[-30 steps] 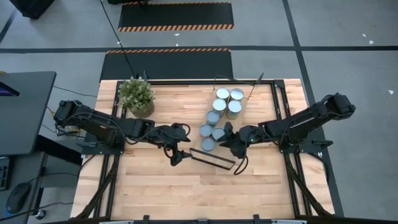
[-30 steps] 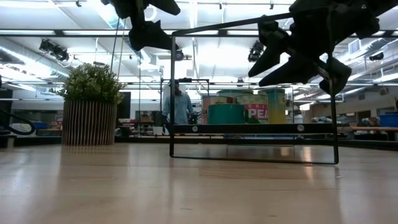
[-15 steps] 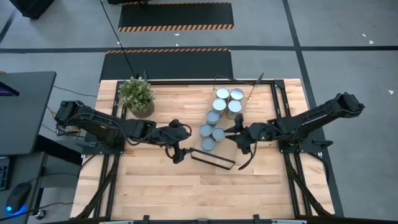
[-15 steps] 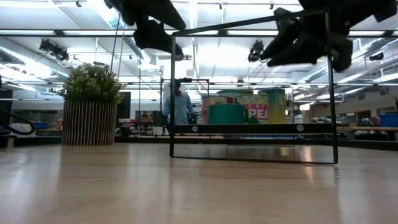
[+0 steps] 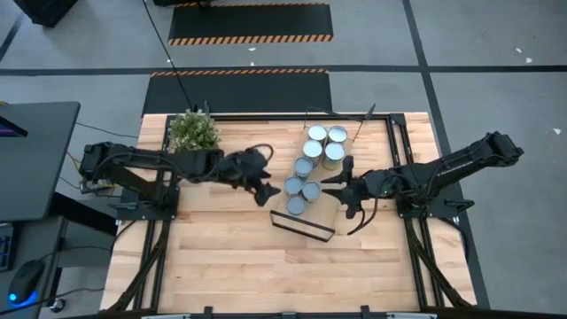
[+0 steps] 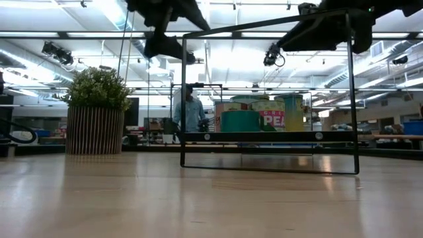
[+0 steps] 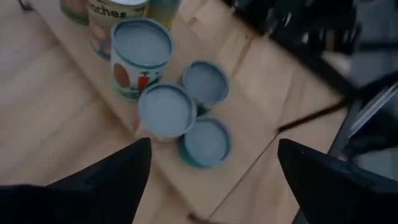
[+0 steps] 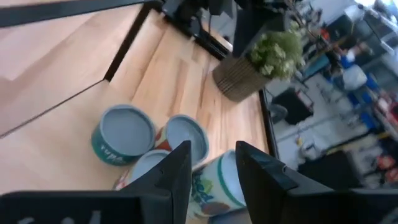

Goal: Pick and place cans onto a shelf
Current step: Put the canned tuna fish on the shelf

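On the left of the worktop (image 5: pixel 221 266) stands a potted plant (image 5: pixel 194 135), and just past it the left gripper (image 5: pixel 263 190) hangs above the wood with its jaws spread wide and empty; its wrist view looks down between the two dark fingers (image 7: pixel 118 180) straight onto the near cans. The cans (image 5: pixel 303 189) stand upright in a tight cluster running from the middle of the worktop toward its far edge, so they lie just to the right of the left jaws, near but not touching. The shelf (image 5: pixel 304 225) lies under the cluster, its long axis running from front to back at a slight slant, with all the cans on it. Right of the cluster, the right gripper (image 5: pixel 345 186) hovers with its jaws parted only a little and holding nothing, the cans lying to its left. Both arms flank the cluster closely; the left one, with its wide opening pointed toward the nearest cans, looks slightly better placed to take one.
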Controlling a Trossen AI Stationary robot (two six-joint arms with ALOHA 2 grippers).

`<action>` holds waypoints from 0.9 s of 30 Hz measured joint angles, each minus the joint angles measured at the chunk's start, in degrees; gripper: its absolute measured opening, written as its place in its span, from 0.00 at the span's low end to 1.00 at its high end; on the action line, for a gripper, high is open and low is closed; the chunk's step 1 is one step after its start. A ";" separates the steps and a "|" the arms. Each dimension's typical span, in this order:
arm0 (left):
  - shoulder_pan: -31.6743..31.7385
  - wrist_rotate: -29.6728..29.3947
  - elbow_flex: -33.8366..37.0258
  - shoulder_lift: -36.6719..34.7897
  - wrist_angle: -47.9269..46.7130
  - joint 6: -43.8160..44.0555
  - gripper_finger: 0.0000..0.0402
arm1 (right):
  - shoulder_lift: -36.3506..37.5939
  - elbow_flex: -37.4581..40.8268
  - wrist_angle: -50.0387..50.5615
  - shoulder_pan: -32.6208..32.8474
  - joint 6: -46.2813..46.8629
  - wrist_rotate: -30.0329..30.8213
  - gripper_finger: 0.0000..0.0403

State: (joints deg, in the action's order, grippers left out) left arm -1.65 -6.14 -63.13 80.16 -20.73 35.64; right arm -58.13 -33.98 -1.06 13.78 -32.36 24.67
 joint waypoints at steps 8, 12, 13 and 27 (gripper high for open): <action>2.78 3.84 -0.99 1.00 1.41 5.48 0.83 | 2.82 0.00 6.21 2.45 5.45 3.77 0.33; 2.86 4.09 -4.67 3.99 0.03 7.31 0.78 | 4.19 0.00 6.87 3.43 5.70 3.82 0.33; 2.84 4.48 -6.18 5.31 -1.39 7.81 0.76 | 4.39 0.00 7.18 3.45 5.82 3.80 0.33; 2.09 7.02 -28.31 19.33 -22.94 15.55 0.63 | 5.72 3.30 11.67 3.41 9.88 4.45 0.33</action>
State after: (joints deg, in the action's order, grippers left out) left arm 0.45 0.88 -91.44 99.49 -43.67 51.18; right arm -52.41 -30.67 10.60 17.19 -22.48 29.12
